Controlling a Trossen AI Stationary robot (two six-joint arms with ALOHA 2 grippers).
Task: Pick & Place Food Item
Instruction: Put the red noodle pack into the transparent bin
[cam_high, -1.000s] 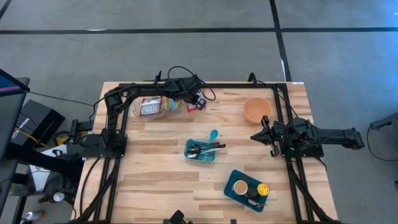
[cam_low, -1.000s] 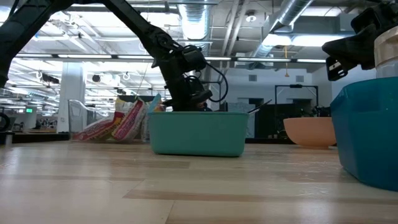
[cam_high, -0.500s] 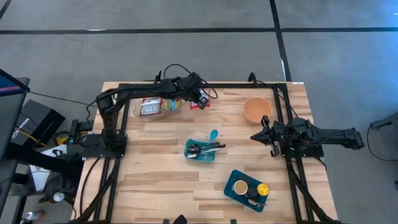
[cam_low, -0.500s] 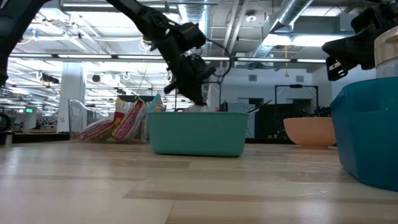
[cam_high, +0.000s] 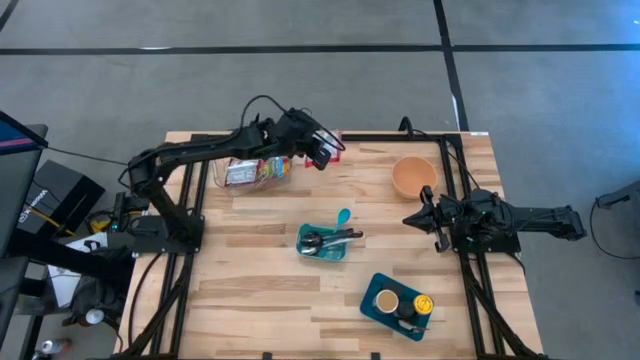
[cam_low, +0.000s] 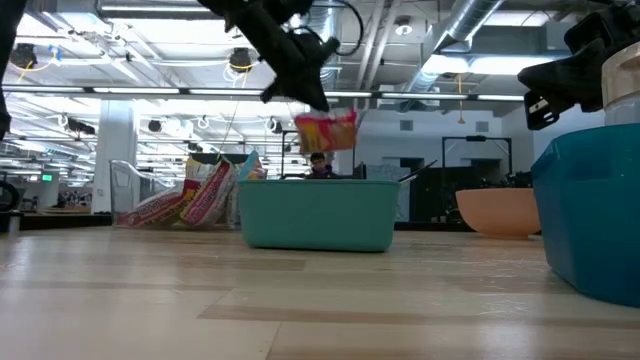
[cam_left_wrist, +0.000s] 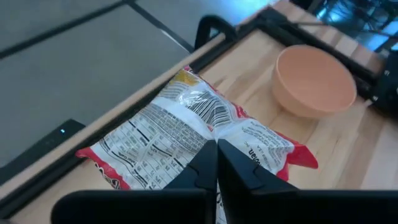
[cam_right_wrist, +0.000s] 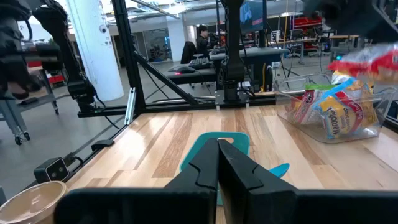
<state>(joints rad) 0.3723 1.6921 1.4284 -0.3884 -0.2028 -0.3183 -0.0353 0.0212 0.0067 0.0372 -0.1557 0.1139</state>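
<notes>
Crinkly foil snack packet (cam_left_wrist: 199, 134), red-edged, hangs clear of the table at upper centre, pinched by the raised, outstretched left gripper (cam_high: 322, 150). Right gripper (cam_high: 412, 218), jaws together and empty, rests at right near the smooth orange bowl (cam_high: 413, 176).

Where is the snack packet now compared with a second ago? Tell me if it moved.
Yes. The left tool has lifted the packet up above the teal bin; earlier it sat low behind the bin's rim.
</notes>
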